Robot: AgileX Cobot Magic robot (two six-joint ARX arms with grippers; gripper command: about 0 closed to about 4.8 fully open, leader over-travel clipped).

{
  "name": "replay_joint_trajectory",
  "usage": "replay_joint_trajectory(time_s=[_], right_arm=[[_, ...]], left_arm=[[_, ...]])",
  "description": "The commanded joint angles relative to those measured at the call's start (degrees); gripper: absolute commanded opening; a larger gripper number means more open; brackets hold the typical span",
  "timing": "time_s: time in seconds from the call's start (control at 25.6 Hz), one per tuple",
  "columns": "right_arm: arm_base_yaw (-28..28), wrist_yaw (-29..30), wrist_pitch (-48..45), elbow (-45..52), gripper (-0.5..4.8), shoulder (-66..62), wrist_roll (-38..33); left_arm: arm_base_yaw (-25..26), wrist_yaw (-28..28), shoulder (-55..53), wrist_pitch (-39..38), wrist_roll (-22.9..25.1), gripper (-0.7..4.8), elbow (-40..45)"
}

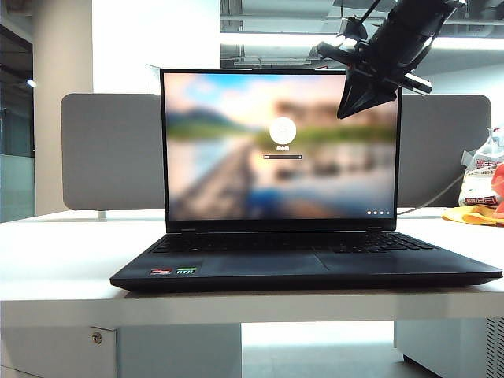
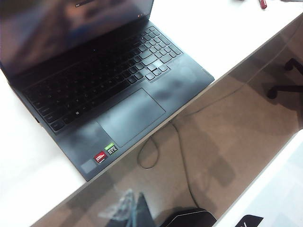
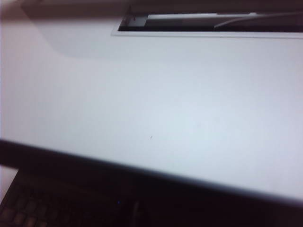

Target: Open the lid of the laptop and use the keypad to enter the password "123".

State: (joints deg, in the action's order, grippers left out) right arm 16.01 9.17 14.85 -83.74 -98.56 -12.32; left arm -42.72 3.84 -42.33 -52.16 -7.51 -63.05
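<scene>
We see the laptop (image 1: 307,268) open, divider (image 1: 110,150) behind; right gripper (image 1: 364,93) closed, upper right; left gripper unseen.

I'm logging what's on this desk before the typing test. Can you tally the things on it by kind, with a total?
Laptop, lid up, login screen showing: 1
Palm-rest stickers, one red and one green: 2
Grey divider behind the desk: 1
White printed bag at the right edge: 1
Yellow-orange item beside the bag: 1
Total: 6
</scene>
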Motion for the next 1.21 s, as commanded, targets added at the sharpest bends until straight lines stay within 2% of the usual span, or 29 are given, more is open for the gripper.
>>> replay_joint_trajectory(time_s=[0.04, 0.16, 0.43, 0.74, 0.9, 1.09, 1.21], right_arm=[[-0.35, -1.33, -5.64, -0.74, -0.08, 0.22, 0.13], [-0.35, -0.59, -4.7, -0.74, -0.08, 0.24, 0.15], [-0.31, 6.16, 2.36, -0.7, -0.08, 0.94, 0.2], [-0.24, 6.45, 11.67, -0.68, -0.08, 2.67, 3.15], [-0.24, 6.45, 15.3, -0.66, -0.08, 3.83, 4.59], [-0.24, 6.21, 18.82, 0.13, -0.08, 5.81, 6.8], [-0.24, 5.97, 19.23, 4.2, -0.08, 9.42, 7.1]], left_arm=[[0.0, -0.2, 0.07, 0.42, 0.0, -0.04, -0.28], [0.0, -0.2, 0.04, 0.42, 0.02, -0.04, -0.28], [0.0, -1.68, 0.04, 0.39, 0.17, -0.04, -0.26], [0.02, -1.68, 0.04, 1.6, 1.51, -0.04, -0.22], [0.02, -1.86, 0.02, 4.0, 1.6, -0.04, 0.48], [0.07, -3.26, -1.07, 11.3, 3.21, -0.04, 2.84], [0.09, -3.19, -4.96, 13.57, 4.02, -0.04, 2.93]])
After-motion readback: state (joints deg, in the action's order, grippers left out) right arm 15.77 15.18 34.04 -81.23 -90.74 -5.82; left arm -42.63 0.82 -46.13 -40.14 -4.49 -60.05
